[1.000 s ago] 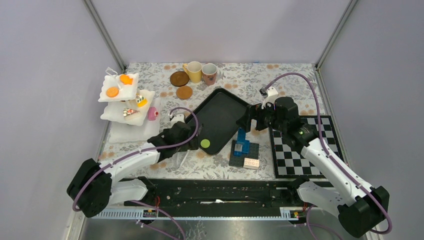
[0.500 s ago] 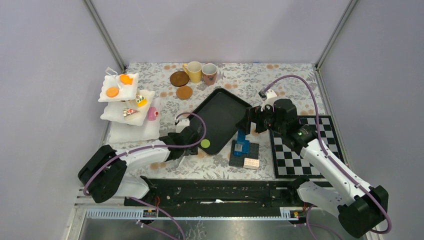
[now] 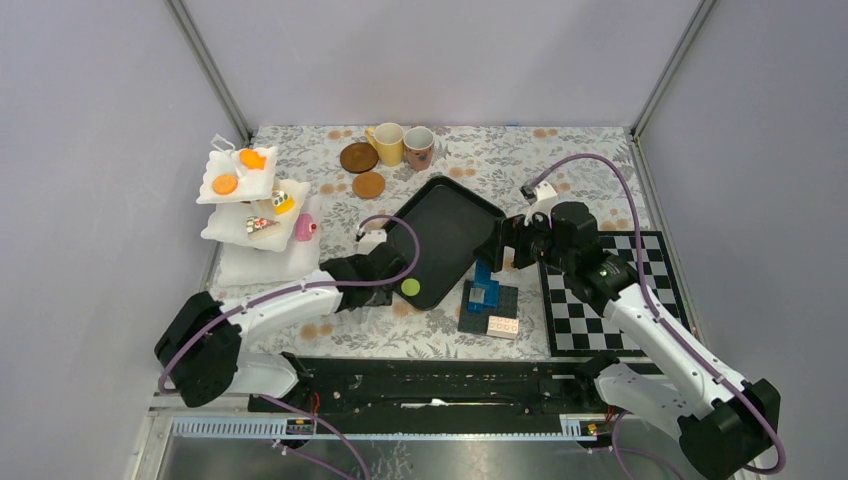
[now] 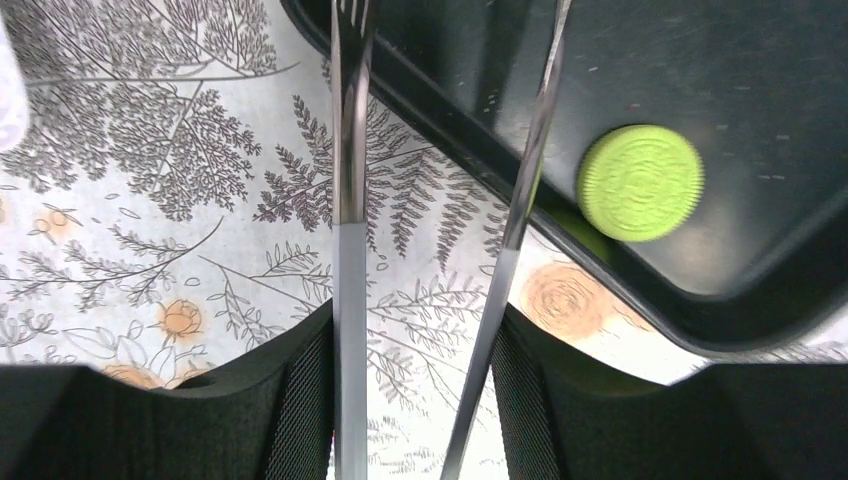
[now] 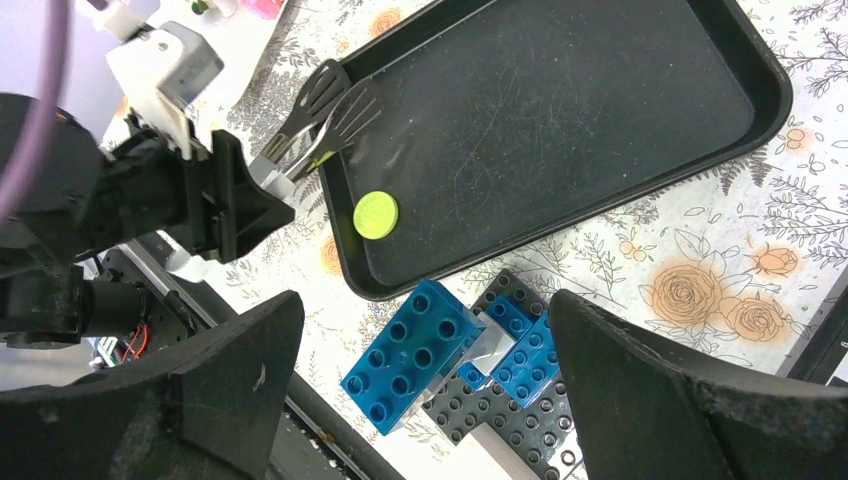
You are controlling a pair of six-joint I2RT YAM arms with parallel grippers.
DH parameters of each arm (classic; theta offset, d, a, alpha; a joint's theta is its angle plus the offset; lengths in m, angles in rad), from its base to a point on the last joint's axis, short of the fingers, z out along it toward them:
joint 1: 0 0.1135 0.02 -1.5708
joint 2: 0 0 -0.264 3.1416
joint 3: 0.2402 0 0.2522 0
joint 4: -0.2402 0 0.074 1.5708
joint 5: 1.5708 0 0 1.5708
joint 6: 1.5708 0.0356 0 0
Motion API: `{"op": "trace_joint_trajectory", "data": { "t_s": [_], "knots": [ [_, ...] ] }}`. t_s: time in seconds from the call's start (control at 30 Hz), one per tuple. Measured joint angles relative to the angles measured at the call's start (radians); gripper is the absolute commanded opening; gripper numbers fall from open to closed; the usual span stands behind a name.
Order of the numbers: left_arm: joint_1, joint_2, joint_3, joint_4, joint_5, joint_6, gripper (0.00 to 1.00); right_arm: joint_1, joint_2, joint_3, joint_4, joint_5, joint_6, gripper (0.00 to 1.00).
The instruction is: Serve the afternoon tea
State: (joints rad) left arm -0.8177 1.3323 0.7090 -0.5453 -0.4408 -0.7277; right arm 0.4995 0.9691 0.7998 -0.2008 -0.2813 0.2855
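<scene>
Left jaws pinch the metal tongs, whose tips hang over the black tray rim. The green cookie lies in the tray's lower-left corner, mid-frame. Right jaws are spread wide.

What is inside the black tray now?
One green cookie lies in the black tray's corner nearest the left arm. The metal tongs' tips reach over its rim, covering a little floor; the rest is bare.
</scene>
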Motion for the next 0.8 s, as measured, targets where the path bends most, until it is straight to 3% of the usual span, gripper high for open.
{"op": "trace_joint_trajectory", "data": {
  "t_s": [0.27, 0.47, 0.8],
  "knots": [
    [-0.003, -0.042, 0.258, -0.271, 0.14, 0.055, 0.49, 0.0, -0.057, -0.013, 0.003, 0.0, 0.0, 1.0],
    [-0.046, 0.033, 0.444, -0.445, 0.247, 0.085, 0.47, 0.0, -0.1, -0.031, 0.002, -0.001, 0.0, 1.0],
    [-0.168, 0.216, 0.546, -0.631, 0.199, 0.101, 0.48, 0.0, -0.132, -0.048, 0.0, -0.003, 0.0, 1.0]
  ]
}}
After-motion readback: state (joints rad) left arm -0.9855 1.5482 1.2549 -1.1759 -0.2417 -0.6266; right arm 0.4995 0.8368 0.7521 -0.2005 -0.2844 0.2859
